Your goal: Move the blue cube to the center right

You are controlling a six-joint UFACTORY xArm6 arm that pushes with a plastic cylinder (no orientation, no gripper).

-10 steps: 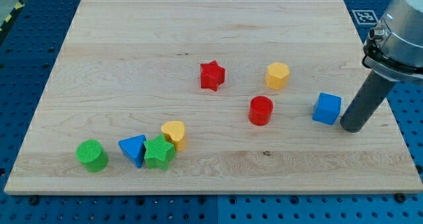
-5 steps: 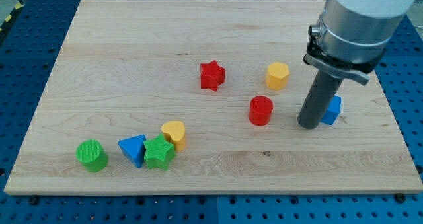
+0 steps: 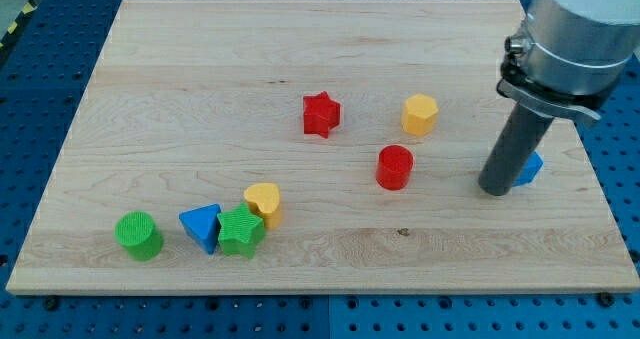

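Pressing against the left side of the blue cube (image 3: 530,168), my tip (image 3: 494,190) is seen near the board's (image 3: 200,79) right edge at mid-height; no gripper is fitted, nothing is grasped. Cube lies rightward, mostly hidden behind the rod.

A pale wooden board bench (image 3: 200,69) with visible grain lies on a blue perforated metal base (image 3: 40,89), which frames it on every side. Yellow-black hazard tape (image 3: 18,21) crosses that base beyond the bench's top-left corner. Lighting is even.
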